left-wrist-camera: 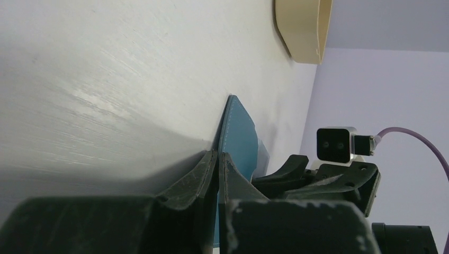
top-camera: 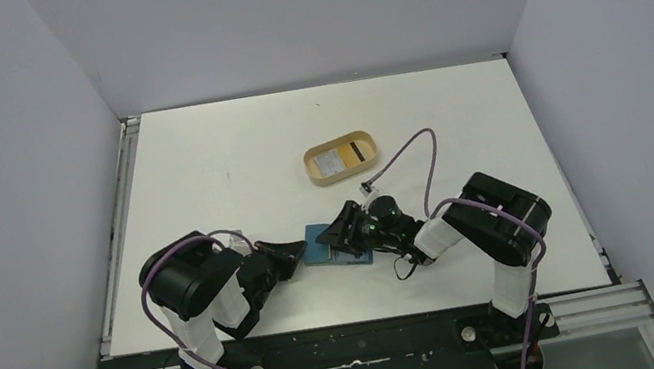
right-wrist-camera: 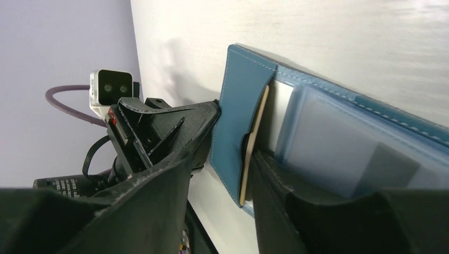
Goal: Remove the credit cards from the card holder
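The teal card holder [top-camera: 325, 244] lies open on the table between my grippers. My left gripper [top-camera: 292, 251] is shut on its left edge; in the left wrist view the jaws [left-wrist-camera: 218, 156] pinch the teal leather [left-wrist-camera: 242, 135]. My right gripper [top-camera: 343, 226] is open over the holder. In the right wrist view its fingers [right-wrist-camera: 286, 203] straddle a teal pocket flap [right-wrist-camera: 238, 114] with the thin tan edge of a card [right-wrist-camera: 253, 138] in it. A whitish card [top-camera: 330, 162] and a gold-tan card with a dark stripe [top-camera: 356, 150] lie in the tan oval tray [top-camera: 314, 174].
The tray stands behind the holder, near the table's middle; its wall shows in the left wrist view [left-wrist-camera: 304, 26]. Pale clear slots [right-wrist-camera: 339, 148] show inside the holder. White walls enclose the table on three sides. Purple cables loop near both arms.
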Motion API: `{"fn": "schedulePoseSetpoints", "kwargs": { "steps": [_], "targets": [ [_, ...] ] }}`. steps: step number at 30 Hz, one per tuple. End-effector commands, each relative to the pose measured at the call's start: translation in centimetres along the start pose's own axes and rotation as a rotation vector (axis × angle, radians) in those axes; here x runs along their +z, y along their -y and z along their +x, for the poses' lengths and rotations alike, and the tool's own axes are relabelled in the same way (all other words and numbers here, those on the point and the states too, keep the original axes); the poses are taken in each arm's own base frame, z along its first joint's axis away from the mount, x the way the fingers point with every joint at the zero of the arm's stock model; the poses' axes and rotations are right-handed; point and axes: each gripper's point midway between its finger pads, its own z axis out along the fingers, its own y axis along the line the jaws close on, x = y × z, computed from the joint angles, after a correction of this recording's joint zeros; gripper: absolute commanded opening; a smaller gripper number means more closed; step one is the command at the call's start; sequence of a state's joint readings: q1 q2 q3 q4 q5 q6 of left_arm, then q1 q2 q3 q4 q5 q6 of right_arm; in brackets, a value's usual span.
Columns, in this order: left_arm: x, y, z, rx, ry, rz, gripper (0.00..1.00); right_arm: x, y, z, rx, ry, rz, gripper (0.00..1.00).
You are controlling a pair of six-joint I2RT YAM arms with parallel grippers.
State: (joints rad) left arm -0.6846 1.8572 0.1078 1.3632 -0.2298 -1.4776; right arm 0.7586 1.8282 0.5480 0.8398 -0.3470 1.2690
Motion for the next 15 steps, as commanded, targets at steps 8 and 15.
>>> {"fn": "schedulePoseSetpoints", "kwargs": {
  "steps": [8,15],
  "targets": [
    [0.0,1.3,1.5,0.017,-0.075,0.055,0.0,-1.5,-2.2,-3.3,-0.053,0.161,-0.066,0.3],
    [0.1,1.0,1.8,0.021,-0.088,0.045,0.0,-2.1,-0.8,-3.8,-0.036,0.192,-0.03,0.25]
  ]
}}
